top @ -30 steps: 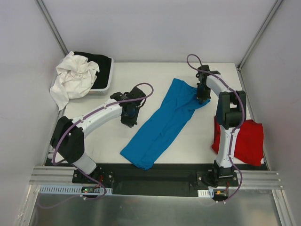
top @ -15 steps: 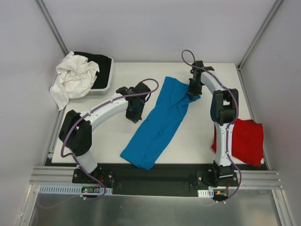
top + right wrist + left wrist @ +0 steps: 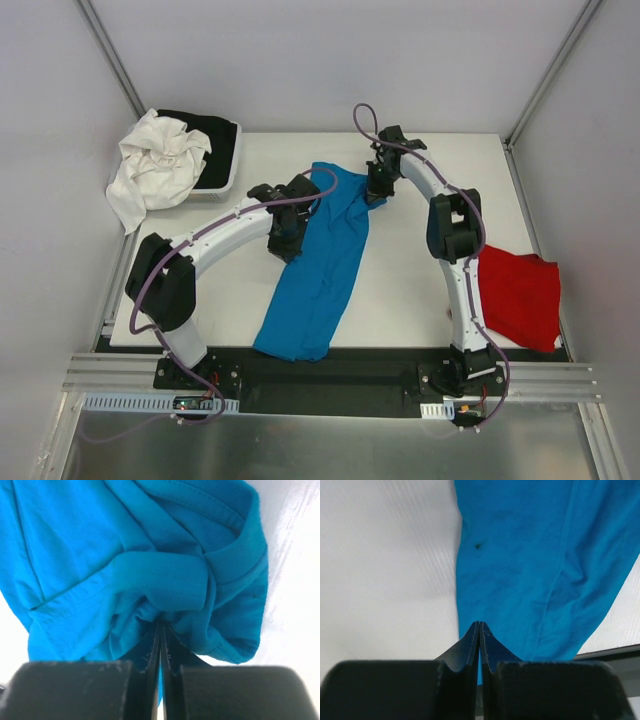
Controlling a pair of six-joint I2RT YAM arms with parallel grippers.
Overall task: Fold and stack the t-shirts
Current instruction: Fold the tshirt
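The turquoise-blue t-shirt [image 3: 320,270] lies as a long narrow strip down the middle of the table, its lower end at the front edge. My right gripper [image 3: 375,190] is shut on a bunched fold at its far end; the right wrist view shows blue cloth [image 3: 100,540] gathered at the closed tips [image 3: 160,625]. My left gripper [image 3: 287,240] is shut at the strip's left edge. Its closed tips [image 3: 479,625] rest over flat blue cloth [image 3: 530,570], with no fold pinched between them. The red t-shirt [image 3: 520,300] lies crumpled at the right edge, partly behind the right arm.
A white basket [image 3: 228,183] stands at the back left, holding a black garment [image 3: 215,135] with a white garment [image 3: 155,170] draped over its side. The white table [image 3: 400,300] ends at a black rail in front. Grey walls enclose the cell.
My right gripper has dragged the blue shirt's far end to the left, swinging the strip closer to straight. The left gripper shifted slightly right, and the shirt's edge now reaches it.
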